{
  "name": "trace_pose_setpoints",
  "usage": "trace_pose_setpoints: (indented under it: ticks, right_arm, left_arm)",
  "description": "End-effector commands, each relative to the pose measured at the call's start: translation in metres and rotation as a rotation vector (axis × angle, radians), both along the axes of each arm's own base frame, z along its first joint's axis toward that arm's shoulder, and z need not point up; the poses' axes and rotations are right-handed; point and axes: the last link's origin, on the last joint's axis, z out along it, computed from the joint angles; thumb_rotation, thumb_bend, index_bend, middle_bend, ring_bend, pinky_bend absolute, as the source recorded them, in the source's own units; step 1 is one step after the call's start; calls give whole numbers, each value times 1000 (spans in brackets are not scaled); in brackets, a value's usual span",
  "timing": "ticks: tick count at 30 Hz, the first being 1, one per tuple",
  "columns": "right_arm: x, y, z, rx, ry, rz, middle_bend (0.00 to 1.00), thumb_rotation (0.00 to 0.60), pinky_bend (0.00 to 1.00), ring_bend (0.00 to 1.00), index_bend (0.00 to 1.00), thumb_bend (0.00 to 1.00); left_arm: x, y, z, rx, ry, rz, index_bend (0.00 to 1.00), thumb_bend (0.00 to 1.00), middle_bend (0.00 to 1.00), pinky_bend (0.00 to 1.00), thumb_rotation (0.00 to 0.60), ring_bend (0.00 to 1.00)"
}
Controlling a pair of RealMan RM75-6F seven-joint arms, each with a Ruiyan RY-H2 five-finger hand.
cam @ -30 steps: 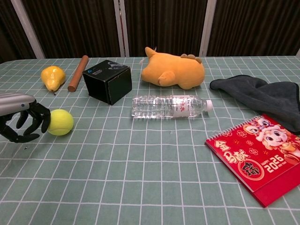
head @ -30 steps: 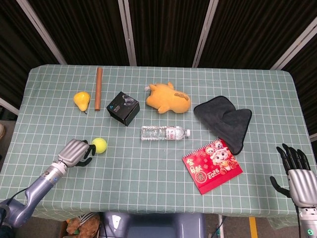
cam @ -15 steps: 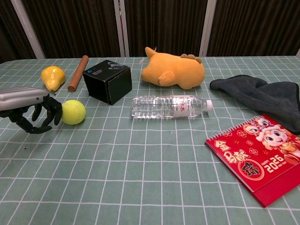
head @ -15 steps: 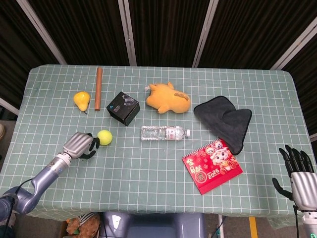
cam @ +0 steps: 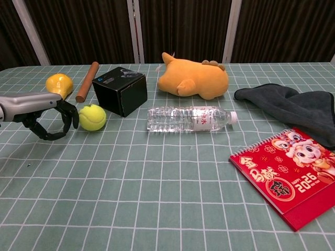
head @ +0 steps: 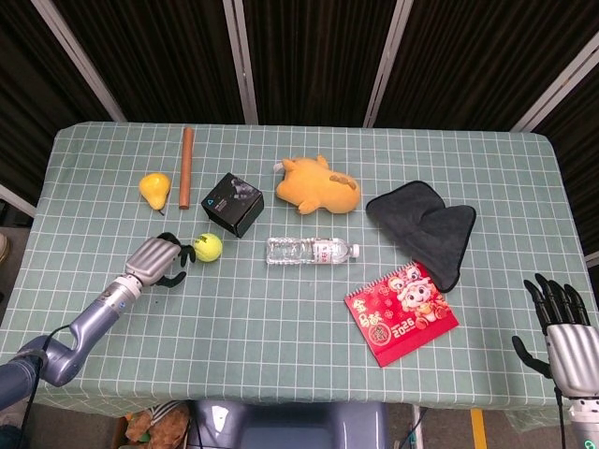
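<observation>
Checked green tablecloth (head: pixel 281 309), dark slatted wall (head: pixel 309 56)

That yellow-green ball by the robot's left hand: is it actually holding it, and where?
No. The left hand only touches the tennis ball at its side with curled fingertips; the ball sits on the table. The right hand holds nothing.

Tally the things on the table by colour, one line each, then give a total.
Yellow or orange: 3 (pear, tennis ball, plush toy)
Brown: 1 (wooden rod)
Black or dark grey: 2 (box, cloth)
Clear: 1 (water bottle)
Red: 1 (calendar)
Total: 8
</observation>
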Motion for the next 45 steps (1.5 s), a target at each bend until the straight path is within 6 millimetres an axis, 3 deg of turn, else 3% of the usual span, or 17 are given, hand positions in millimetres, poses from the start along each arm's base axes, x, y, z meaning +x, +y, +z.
trace_pose_setpoints:
  ticks: [1,7,18,23,27,45]
  right_arm:
    - [0,0,1,-1,-2,1,0,600,0,0,0,367]
    - [3,1,2,0,-1,14,0,600,0,0,0,367]
    - [4,2,1,5,3,14,0,600,0,0,0,367]
    - [6,1,1,10,7,18,0,600,0,0,0,367]
    - [7,1,-1,18,9,19,0,600,0,0,0,367]
    - [9,1,-1,25,5,24,0,600,0,0,0,367]
  left_arm:
    - [3,5,-4,-1,-1,4,353,379,432,139,600,281]
    - [8,16,-9,-8,12,9,342,378,398,120,600,258]
    - [22,25,-21,8,2,-29,289,372,261,53,600,120]
    - [27,26,-27,9,-18,-36,253,231,173,5,600,41]
    - [31,28,-29,10,-23,-43,227,203,128,0,600,2]
    - [23,36,-29,94,125,-33,165,162,0,0,600,0]
